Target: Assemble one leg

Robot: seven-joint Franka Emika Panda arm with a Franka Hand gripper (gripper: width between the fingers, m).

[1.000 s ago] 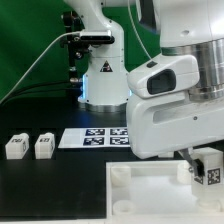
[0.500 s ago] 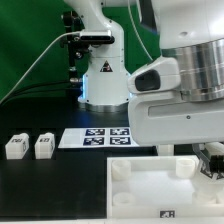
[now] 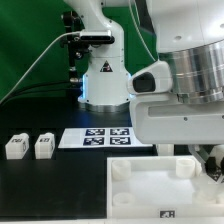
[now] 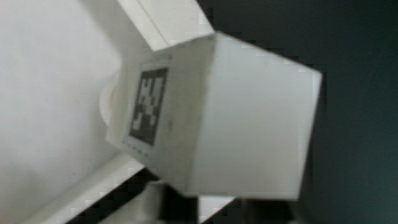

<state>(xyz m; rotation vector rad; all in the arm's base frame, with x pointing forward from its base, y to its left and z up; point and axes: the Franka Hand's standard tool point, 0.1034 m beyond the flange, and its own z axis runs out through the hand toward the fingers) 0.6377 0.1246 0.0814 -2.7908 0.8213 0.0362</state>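
In the wrist view a white leg point(image 4: 240, 120) with a black-and-white tag point(image 4: 150, 106) fills the frame. My gripper point(image 4: 222, 203) is shut and holds nothing. The leg is close over a corner of the large white tray point(image 4: 54, 90), next to a round socket. In the exterior view my gripper point(image 3: 212, 160) is low at the tray's far right corner point(image 3: 185, 165), and the leg is mostly hidden by the arm. Two more legs point(image 3: 15, 147) point(image 3: 43, 147) stand on the black table at the exterior view's left.
The marker board point(image 3: 95, 138) lies flat behind the tray. The arm's white base point(image 3: 103, 75) stands at the back. The tray's front part point(image 3: 150, 195) takes up the exterior view's lower right.
My gripper has closed. The leg's tag shows less in the exterior view.
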